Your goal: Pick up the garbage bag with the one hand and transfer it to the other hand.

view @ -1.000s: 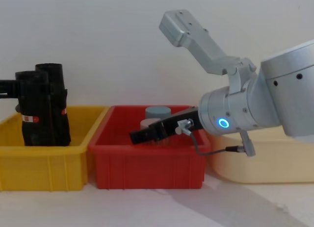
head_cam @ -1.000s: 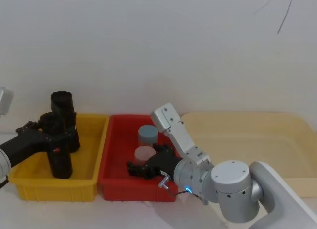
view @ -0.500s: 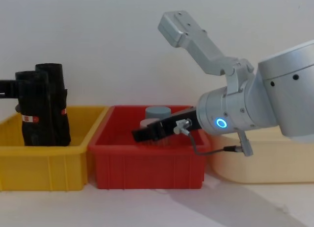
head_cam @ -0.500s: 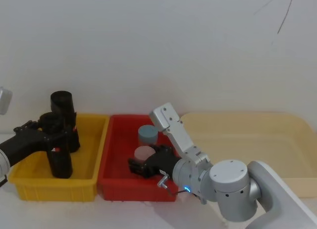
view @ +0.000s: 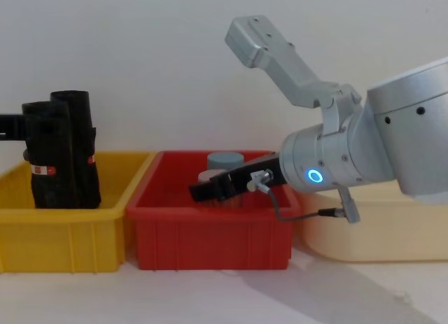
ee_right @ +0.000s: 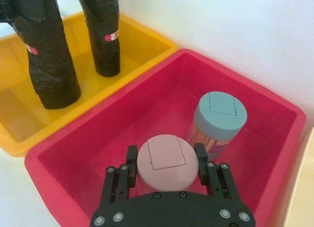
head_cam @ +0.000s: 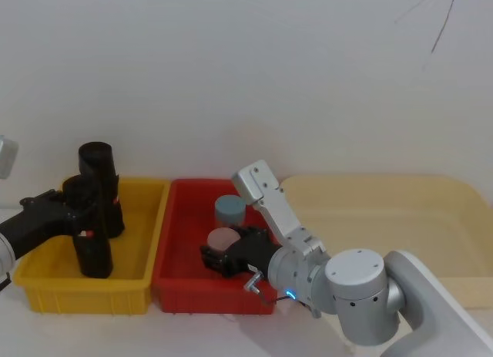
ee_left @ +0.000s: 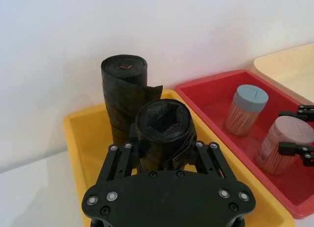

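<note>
Over at left, w/in the yellow bin [head_cam: 77, 295] (smooth hard plastic, rectangular), the garbage bag [head_cam: 92, 253] stands upright. It's black crinkly film rolled tight into a fat cylinder, w/ a small red-and-white label [view: 43, 170] on its side and its base on the bin floor. Left gripper [head_cam: 83, 213] comes in from the left edge, matte black fingers [ee_left: 206, 158] clamped on the bag's upper part, one each side. Just behind the bag stands a slimmer black roll [head_cam: 98, 168], also upright.

Red bin [head_cam: 204, 298], same glossy plastic, sits right beside the yellow one. It holds 2 round jars: a pink-lidded jar [head_cam: 223, 237] nearer, a blue-lidded jar [head_cam: 229, 209] farther back. Right gripper [head_cam: 212, 261], on the silver-grey arm w/ the blue ring [view: 316, 175], hangs over the red bin's near side. Its fingers are spread apart, the pink lid showing btwn them in the right wrist view; contact can't be told. Cream tray [head_cam: 400, 210], shallow w/ rounded corners, lies at right.

Vs 1 sec ago: right gripper's tip has drawn back slightly to the right; left gripper's fingers have closed in on the bag; bag and roll unchanged.
</note>
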